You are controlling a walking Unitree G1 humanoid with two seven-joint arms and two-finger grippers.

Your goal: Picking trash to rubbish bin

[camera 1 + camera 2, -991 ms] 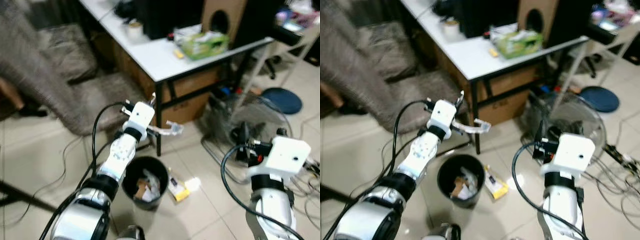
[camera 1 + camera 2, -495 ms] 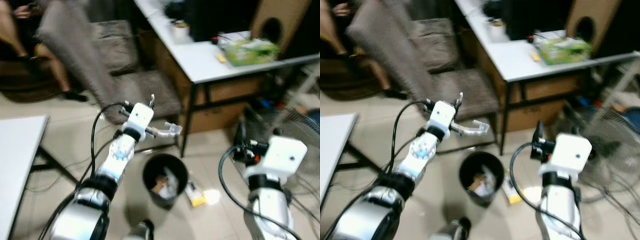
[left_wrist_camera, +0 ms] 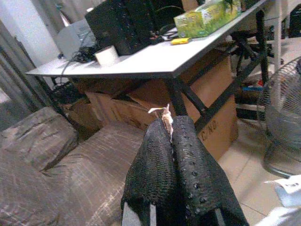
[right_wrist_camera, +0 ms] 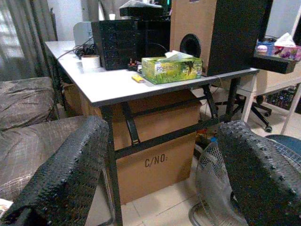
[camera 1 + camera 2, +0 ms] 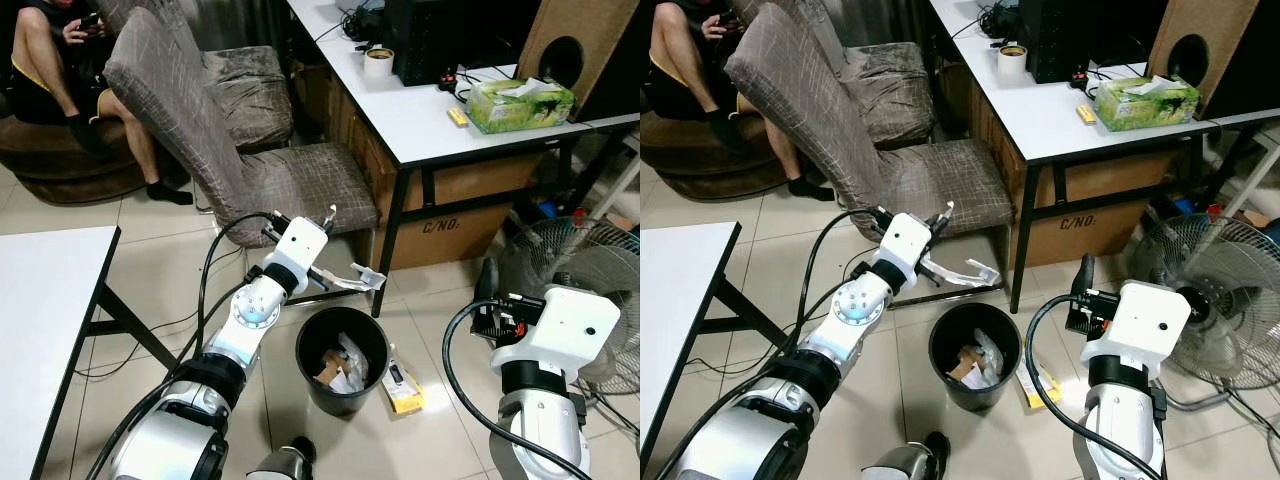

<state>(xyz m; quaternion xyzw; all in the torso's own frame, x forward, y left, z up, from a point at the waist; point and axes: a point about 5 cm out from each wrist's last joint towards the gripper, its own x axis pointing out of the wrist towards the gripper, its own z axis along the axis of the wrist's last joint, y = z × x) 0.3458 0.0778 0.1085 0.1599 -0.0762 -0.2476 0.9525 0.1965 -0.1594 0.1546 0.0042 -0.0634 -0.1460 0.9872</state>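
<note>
Beside bin [image 5: 341, 361]: flat yellow wrapper [image 5: 404, 388].

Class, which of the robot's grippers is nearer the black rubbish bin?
Left. The left gripper hangs just above and behind the rubbish bin; the right gripper is off to its right.

Both eye views are looking steeply down from head height, sharing the rubbish bin [image 5: 342, 358] at lower centre; both wrist views are facing the tabletop [image 4: 117, 84] from low down.

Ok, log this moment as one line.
left gripper: shut on paper scrap, raised beside bin | right gripper: open, idle | bin: trash inside | yellow wrapper: on floor beside bin
</note>
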